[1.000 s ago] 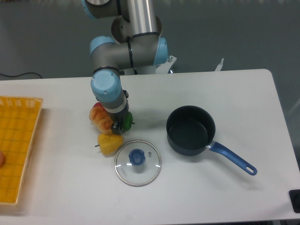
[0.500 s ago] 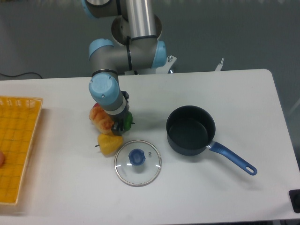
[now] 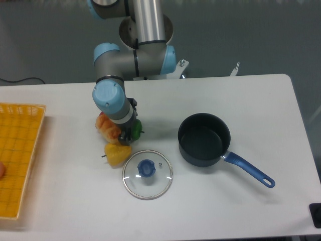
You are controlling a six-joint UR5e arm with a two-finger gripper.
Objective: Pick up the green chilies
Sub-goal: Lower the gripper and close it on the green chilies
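Compared with a second ago, the arm's blue wrist cap sits slightly further left; everything else lies where it was. The arm reaches down from the top of the view, its wrist covering most of the gripper, so I cannot tell how the fingers stand or whether they are clamped on anything. The green chilies show only as a glossy green sliver at the right edge of the wrist, right against the gripper, between the bread and the glass lid; the toy rests on the table.

The white table fills most of the view, with a grey wall or floor behind its far edge. A yellow basket lies at the left edge of the table, cut off by the frame. The dark saucepan with a blue handle stands right of centre, its handle pointing toward the near right corner. The round glass lid with a blue knob lies flat in front of the arm, well apart from the pan. The bread, orange-brown and lumpy, sits just left of the wrist, partly hidden by it. The yellow pepper lies just in front of it, beside the lid's left rim.
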